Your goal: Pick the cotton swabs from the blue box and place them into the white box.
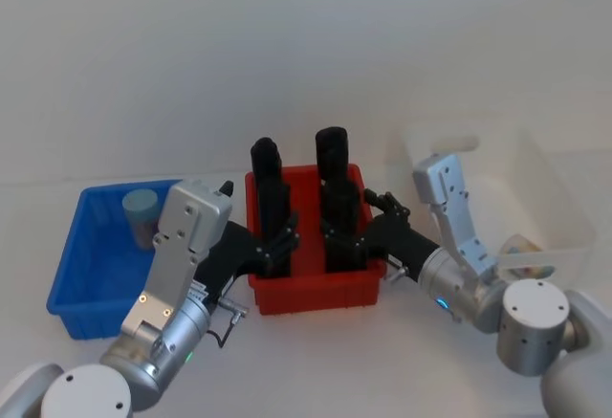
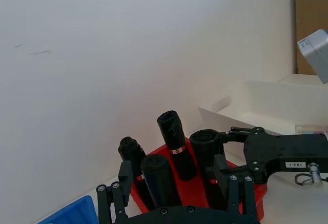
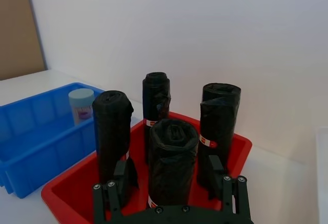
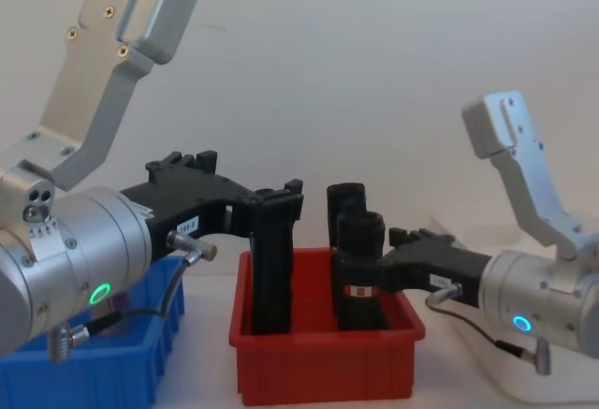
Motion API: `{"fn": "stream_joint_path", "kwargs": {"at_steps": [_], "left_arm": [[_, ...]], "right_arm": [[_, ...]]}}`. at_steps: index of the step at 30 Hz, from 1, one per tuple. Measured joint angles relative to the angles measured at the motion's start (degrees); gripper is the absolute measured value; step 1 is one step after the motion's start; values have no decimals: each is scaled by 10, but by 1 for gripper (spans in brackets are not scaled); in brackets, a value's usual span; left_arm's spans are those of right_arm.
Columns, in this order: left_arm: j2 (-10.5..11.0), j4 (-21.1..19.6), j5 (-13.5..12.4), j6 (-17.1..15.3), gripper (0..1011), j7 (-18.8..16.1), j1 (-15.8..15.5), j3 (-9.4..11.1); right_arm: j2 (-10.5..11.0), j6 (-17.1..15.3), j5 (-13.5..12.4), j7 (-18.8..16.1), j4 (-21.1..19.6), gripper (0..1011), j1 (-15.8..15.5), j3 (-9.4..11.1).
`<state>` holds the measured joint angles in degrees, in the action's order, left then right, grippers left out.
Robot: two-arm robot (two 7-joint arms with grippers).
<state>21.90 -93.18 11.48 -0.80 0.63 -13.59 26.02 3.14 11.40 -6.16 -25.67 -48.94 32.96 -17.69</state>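
One cotton swabs jar [image 1: 142, 209] with a light blue lid stands at the back of the blue box [image 1: 72, 265], also seen in the right wrist view as the jar [image 3: 81, 105] in the blue box [image 3: 31, 131]. The white box [image 1: 516, 188] stands at the right, with a small clear item [image 1: 526, 246] at its near wall. My left gripper [image 1: 282, 241] is open over the red bin's left side, right of the blue box. My right gripper [image 1: 370, 230] is open at the bin's right side, left of the white box. Neither holds anything.
A red bin [image 1: 316, 294] holding several upright black rolls [image 1: 332, 165] stands between the two boxes, and both grippers hang close to those rolls. A plain white wall rises behind the table.
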Motion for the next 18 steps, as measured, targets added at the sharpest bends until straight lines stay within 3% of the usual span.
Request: {"fn": "stream_joint_path", "kwargs": {"at_steps": [9, 18], "left_arm": [[0, 0, 0, 0, 1004, 0, 0, 0], [0, 0, 0, 0, 1004, 0, 0, 0]], "right_arm": [[-24, 42, 5, -20, 112, 801, 61, -5], [-35, 69, 6, -22, 172, 533, 93, -5]]}}
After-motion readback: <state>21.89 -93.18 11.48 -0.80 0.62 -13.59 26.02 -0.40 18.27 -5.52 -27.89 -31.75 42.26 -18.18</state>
